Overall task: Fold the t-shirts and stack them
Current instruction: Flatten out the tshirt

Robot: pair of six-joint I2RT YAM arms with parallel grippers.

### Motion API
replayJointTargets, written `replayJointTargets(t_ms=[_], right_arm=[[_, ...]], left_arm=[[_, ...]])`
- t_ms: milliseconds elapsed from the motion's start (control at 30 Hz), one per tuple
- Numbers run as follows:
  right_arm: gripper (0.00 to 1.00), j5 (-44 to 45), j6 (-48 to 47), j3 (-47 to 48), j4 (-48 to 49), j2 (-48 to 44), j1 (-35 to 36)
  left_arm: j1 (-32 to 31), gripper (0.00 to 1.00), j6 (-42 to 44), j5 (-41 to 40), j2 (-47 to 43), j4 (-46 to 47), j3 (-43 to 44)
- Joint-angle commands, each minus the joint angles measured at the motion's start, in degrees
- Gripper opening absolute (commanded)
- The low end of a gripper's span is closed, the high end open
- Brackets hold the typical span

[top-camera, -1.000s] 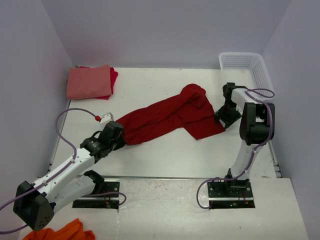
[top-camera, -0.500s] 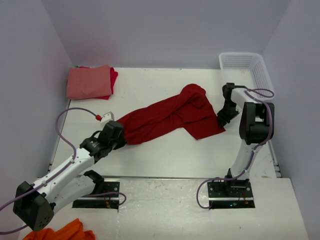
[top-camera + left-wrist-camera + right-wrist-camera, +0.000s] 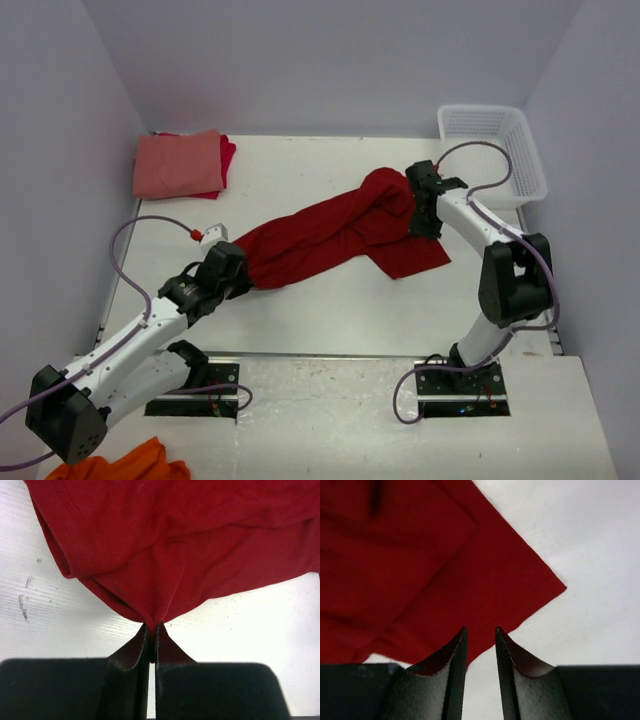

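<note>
**Top view with 2 wrist views.** A white table carries the work, with 2 arms mounted at its near edge.

A large dark red cloth t-shirt lies bunched into a long diagonal band across the middle of the table. It runs from near-left to far-right, where it widens into a flat flap whose corner points near-right.

The left hand sits at the near-left end of the band. In the left wrist view its fingers are pressed together on a pinch of the shirt's edge. The cloth gathers to a point between the tips and fans out in folds beyond them.

The right hand is over the far-right part of the shirt, and its arm extends in from the right. In the right wrist view its 2 fingers stand a narrow gap apart with nothing between them. Flat red cloth and its corner lie beyond, with bare table to the right. Whether the tips touch the cloth cannot be told.

At the far-left corner of the table a folded salmon-pink t-shirt lies on a brighter red t-shirt, of which only the right edge shows.

A white plastic mesh basket stands at the far-right corner, apart from the dark red shirt. An orange cloth lies at the near-left corner of the top view.
</note>
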Motion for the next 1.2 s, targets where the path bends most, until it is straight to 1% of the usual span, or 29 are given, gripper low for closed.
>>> replayJointTargets(t_ms=[0,33,100,133,167,233,400,567,967,1167], right_arm=[[0.31,2.82,-4.67,1.38,4.97,-7.16,1.17],[0.31,2.55,-4.76,1.91,4.62,-7.78,1.35],[0.37,0.89,-4.41,2.7,4.26,-9.1,1.79],[0.36,-2.34,-4.67,2.96,4.26,-9.02,1.8],[0.3,-3.85,-5.02,3.23,4.26,-8.58,1.8],[0.0,-5.53,-4.85,4.8,2.25,-5.52,1.97],[0.0,-9.4,-6.87,8.06,-0.74,2.56,4.25],[0.0,-13.44,-6.17,6.57,0.04,4.69,6.36],[0.0,-16.34,-3.62,5.07,-0.31,9.08,11.37],[0.0,-14.68,-1.16,5.87,0.22,12.51,11.99]], left_arm=[[0.32,0.0,0.61,0.49,-0.54,0.61,0.71],[0.32,0.0,0.61,0.49,-0.54,0.35,0.71],[0.23,0.0,0.35,0.4,-0.89,0.08,0.62],[0.32,0.0,0.26,0.06,-1.24,-0.18,0.62],[0.32,0.0,0.17,-0.12,-1.33,-0.1,0.54],[0.32,0.0,0.17,-0.21,-1.42,-0.09,0.8],[0.32,0.0,0.08,-0.39,-1.33,-0.53,1.5],[0.23,0.0,0.52,-0.39,-1.5,-1.15,2.03],[0.23,0.0,1.13,0.58,-1.94,-1.15,3.08],[0.23,0.0,1.31,0.93,-2.65,-1.59,3.35]])
